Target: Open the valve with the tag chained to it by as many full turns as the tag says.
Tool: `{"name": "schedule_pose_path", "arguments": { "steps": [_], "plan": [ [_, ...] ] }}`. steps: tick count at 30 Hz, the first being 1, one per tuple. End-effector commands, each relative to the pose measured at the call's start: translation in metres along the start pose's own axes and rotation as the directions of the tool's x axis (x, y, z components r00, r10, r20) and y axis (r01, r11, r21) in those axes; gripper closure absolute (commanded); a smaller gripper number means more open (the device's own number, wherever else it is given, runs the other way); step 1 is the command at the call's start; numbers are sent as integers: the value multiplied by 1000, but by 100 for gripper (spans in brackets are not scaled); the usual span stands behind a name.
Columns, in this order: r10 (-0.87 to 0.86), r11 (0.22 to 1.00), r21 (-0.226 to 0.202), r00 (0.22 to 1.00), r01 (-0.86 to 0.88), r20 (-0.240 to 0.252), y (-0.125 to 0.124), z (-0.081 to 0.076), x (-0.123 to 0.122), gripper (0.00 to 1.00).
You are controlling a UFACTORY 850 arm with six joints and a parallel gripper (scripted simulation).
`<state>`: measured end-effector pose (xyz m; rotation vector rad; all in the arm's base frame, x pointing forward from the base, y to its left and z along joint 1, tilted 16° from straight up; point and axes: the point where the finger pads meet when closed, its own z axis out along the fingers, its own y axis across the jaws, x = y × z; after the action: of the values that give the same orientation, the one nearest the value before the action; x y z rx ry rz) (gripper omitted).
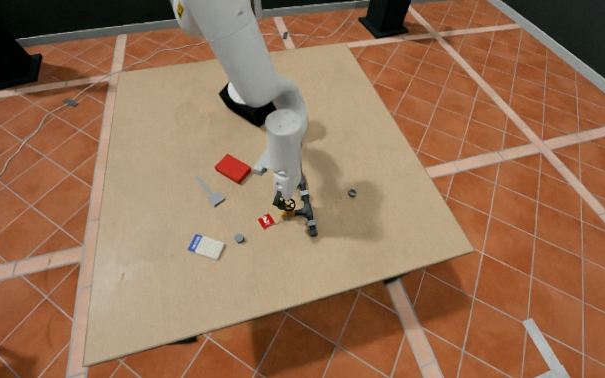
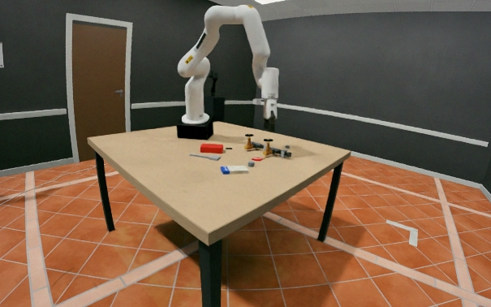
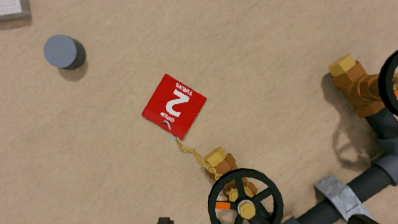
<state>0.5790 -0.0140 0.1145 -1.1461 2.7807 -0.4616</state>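
A red tag [image 3: 174, 106] reading "OPEN 2 TURNS" lies flat on the table. A gold chain [image 3: 192, 154] ties it to a brass valve with a black handwheel [image 3: 245, 196] that has an orange mark on one spoke. A second brass valve [image 3: 357, 85] sits at the right edge on the same grey pipe [image 3: 350, 190]. In the exterior view both valves [image 2: 249, 142] [image 2: 268, 147] stand upright on the pipe, with the tag [image 2: 257, 158] in front. My gripper [image 2: 269, 115] is open and empty, pointing down well above the valves. It also shows in the top view [image 1: 285, 202], above the tagged handwheel [image 1: 290, 204].
A red block [image 1: 233, 168], a grey scraper [image 1: 211, 192], a white card with a blue end [image 1: 206, 246] and a grey cylinder [image 1: 239, 238] lie left of the valves. Another grey cap [image 1: 352, 192] lies to the right. The arm's base [image 1: 246, 107] stands at the back.
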Motion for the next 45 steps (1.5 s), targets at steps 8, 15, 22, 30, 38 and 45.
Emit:
{"name": "schedule_pose_path", "arguments": {
  "steps": [8,15,22,30,38,45],
  "plan": [
    [2,1000,13,1000,-2,1,0,0,0,0],
    [3,1000,14,1000,-3,1,0,3,0,0],
    [3,1000,14,1000,-3,1,0,12,0,0],
    [3,1000,14,1000,-3,1,0,32,0,0],
    [3,1000,14,1000,-3,1,1,47,0,0],
    [3,1000,14,1000,-3,1,1,58,0,0]
  ]
}}
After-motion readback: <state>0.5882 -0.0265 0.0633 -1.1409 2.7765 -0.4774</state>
